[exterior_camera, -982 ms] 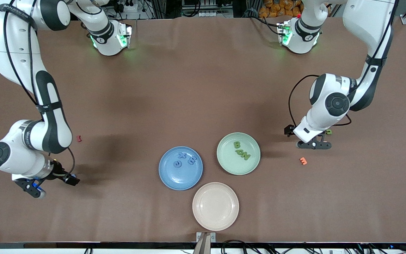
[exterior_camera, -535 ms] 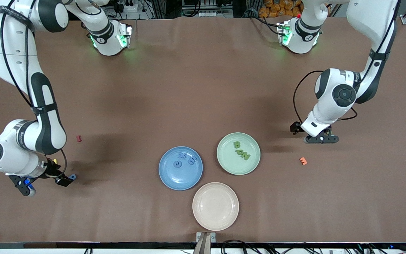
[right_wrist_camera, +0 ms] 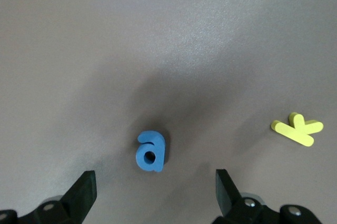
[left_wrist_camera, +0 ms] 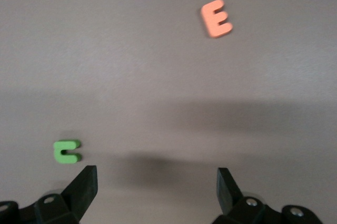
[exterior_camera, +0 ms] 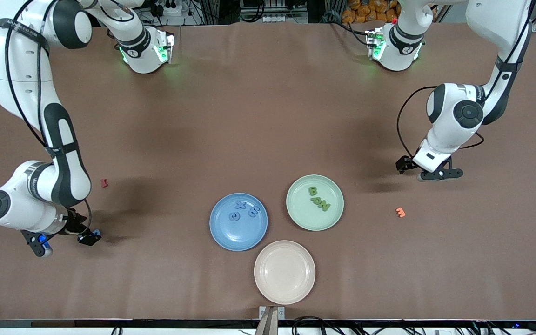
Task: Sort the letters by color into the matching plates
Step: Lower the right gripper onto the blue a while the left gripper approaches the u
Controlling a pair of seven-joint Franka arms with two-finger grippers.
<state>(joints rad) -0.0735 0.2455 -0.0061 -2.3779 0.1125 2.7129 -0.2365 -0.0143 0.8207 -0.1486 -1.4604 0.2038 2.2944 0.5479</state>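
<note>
The blue plate point(exterior_camera: 237, 236) holds three blue letters point(exterior_camera: 240, 204). The pale green plate point(exterior_camera: 312, 222) beside it holds three green letters point(exterior_camera: 319, 203). My right gripper point(exterior_camera: 39, 244) hangs open and empty over the table at the right arm's end. In the right wrist view this gripper point(right_wrist_camera: 155, 195) has a blue letter "a" point(right_wrist_camera: 151, 151) lying flat just ahead of its jaw gap; the letter also shows in the front view point(exterior_camera: 95, 231). My left gripper point(exterior_camera: 439, 174) point(left_wrist_camera: 157, 190) is open and empty at the left arm's end. A green letter "c" point(left_wrist_camera: 67, 151) lies beside one fingertip, outside the gap, hidden in the front view.
A cream-white plate point(exterior_camera: 284, 272) sits nearer the front camera than both plates. An orange letter point(exterior_camera: 400, 212) point(left_wrist_camera: 216, 19) lies near the left gripper. A yellow letter point(right_wrist_camera: 297, 129) lies near the blue "a". A dark red letter point(exterior_camera: 104, 183) lies by the right arm.
My left gripper has moved toward the left arm's end of the table, toward the green letter's spot. My right gripper shifted slightly sideways and back. Both stayed open. No letter moved.
</note>
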